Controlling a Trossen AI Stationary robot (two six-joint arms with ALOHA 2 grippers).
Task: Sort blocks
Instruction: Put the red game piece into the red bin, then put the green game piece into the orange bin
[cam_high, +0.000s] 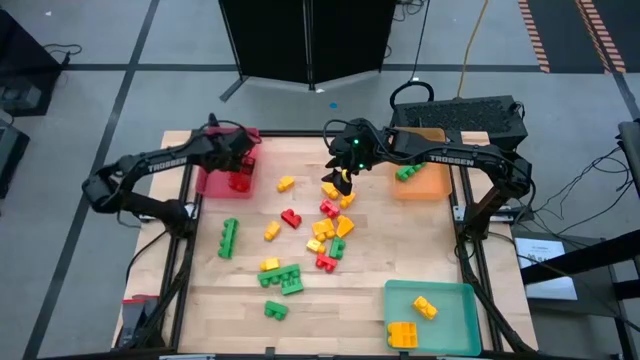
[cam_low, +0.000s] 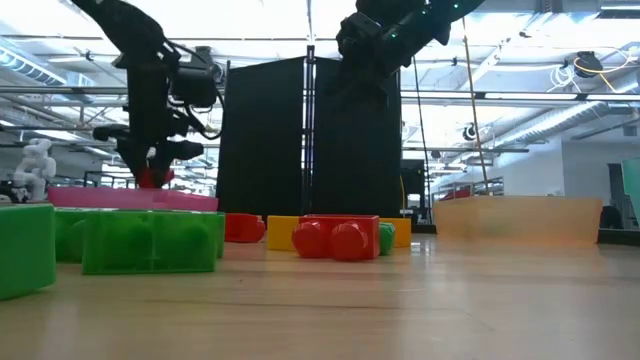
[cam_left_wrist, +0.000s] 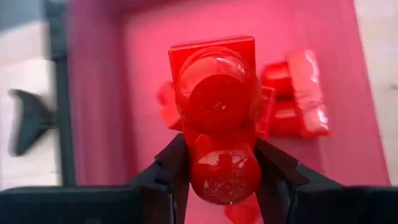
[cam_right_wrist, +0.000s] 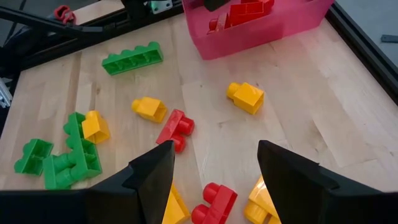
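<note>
My left gripper (cam_high: 243, 170) hangs over the red tray (cam_high: 212, 180) at the table's far left, shut on a red block (cam_left_wrist: 217, 93). More red blocks (cam_left_wrist: 298, 93) lie in that tray. My right gripper (cam_right_wrist: 214, 152) stands open above the far end of the loose blocks (cam_high: 330, 215), with nothing between its fingers. Red, yellow and green blocks lie scattered over the table's middle. A long green block (cam_high: 229, 238) lies to their left. The orange tray (cam_high: 428, 185) holds a green block (cam_high: 405, 172), and the teal tray (cam_high: 450, 330) holds yellow blocks (cam_high: 403, 333). My left gripper pinches the red block between its two fingers, one on each side of the end nearest the wrist (cam_left_wrist: 221, 168). The fingers come from above, slanting down. The block's studs face the wrist camera. It hangs clear above the tray's floor (cam_left_wrist: 149, 93).
Black frame rails run along the table's edges (cam_high: 185, 215). Green blocks (cam_high: 283, 280) lie toward the near edge. Bare wood shows at the table's near left and between the pile and the teal tray.
</note>
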